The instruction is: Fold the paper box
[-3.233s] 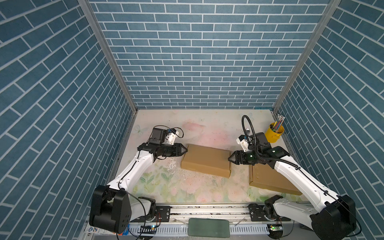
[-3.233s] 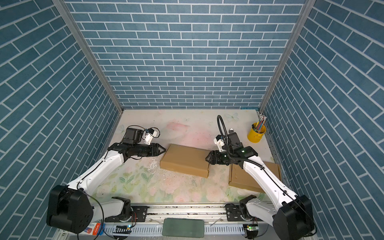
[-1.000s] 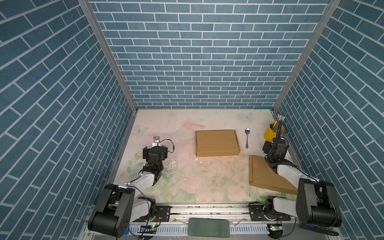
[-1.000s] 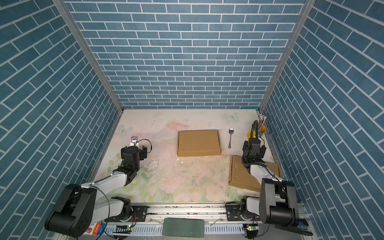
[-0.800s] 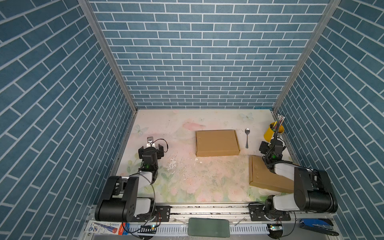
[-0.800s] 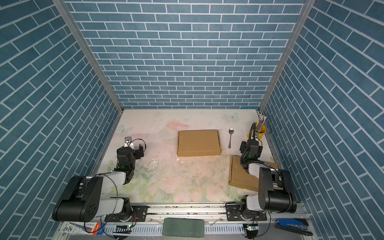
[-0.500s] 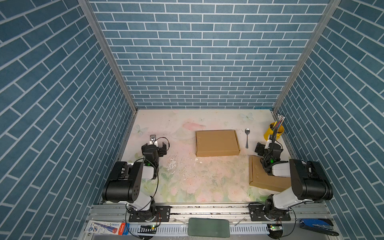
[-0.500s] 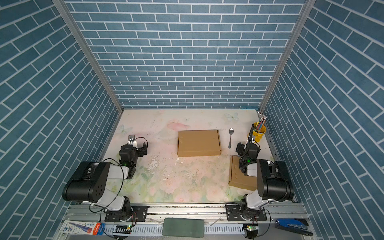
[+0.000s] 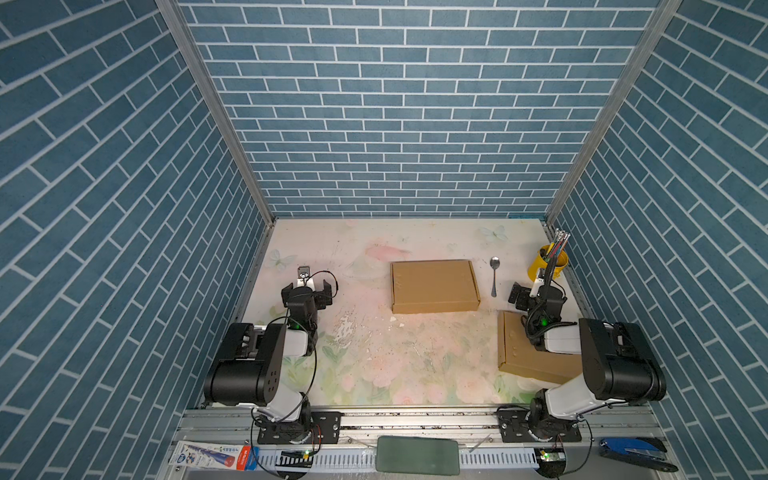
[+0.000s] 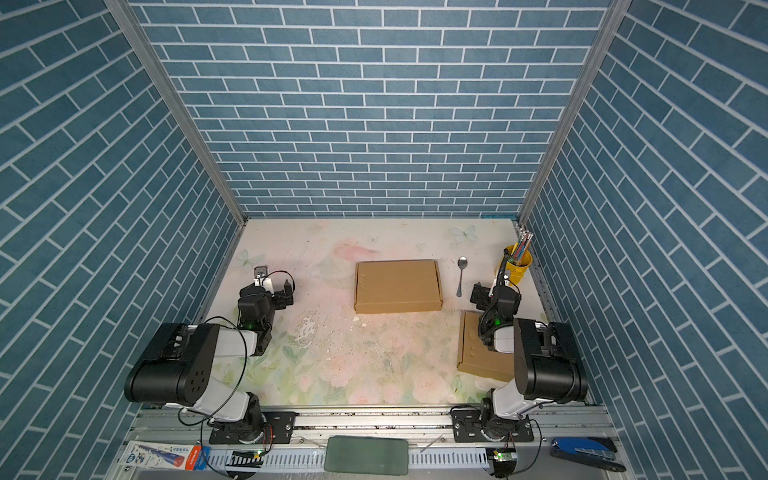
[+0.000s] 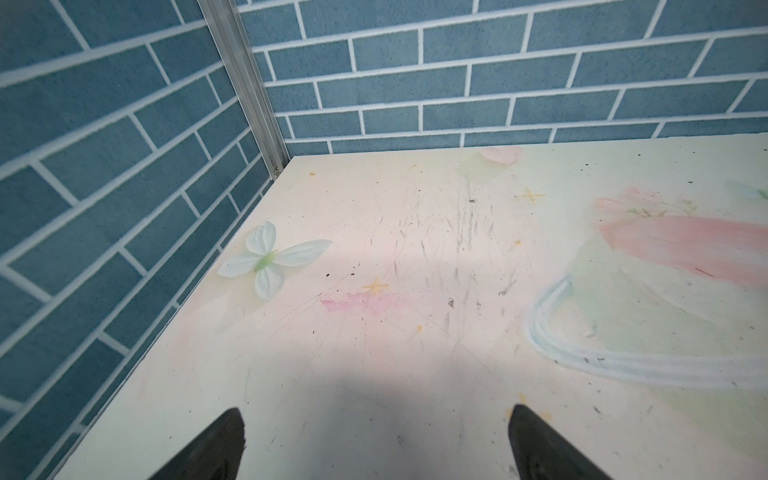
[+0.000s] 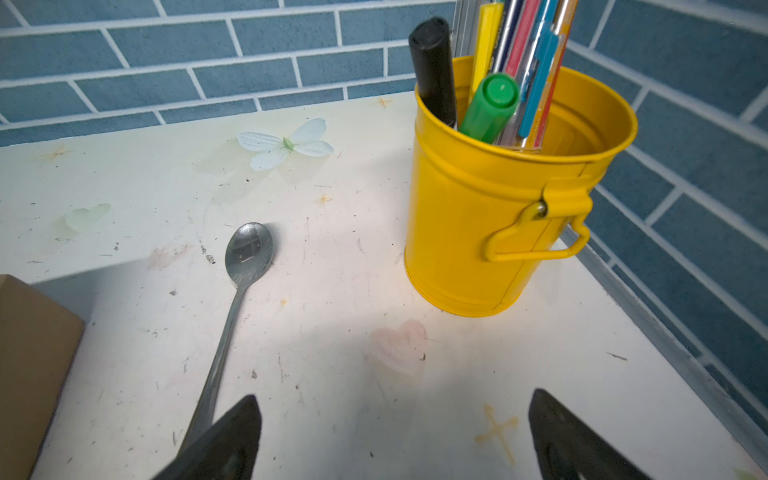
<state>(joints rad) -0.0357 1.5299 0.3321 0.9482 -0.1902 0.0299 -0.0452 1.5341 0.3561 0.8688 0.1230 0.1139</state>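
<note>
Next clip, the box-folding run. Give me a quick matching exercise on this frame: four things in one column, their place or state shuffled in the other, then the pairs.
Things
1. paper box
2. spoon
3. yellow cup
4. left claw

Place or state
A. stands at the far right, holding pens
B. lies closed and flat in the middle
C. open and empty, on the left side
D. lies flat between the box and the cup

Pairs: 1-B, 2-D, 3-A, 4-C

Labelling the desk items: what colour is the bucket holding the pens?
Bright yellow; the bucket shows best in the right wrist view.
</note>
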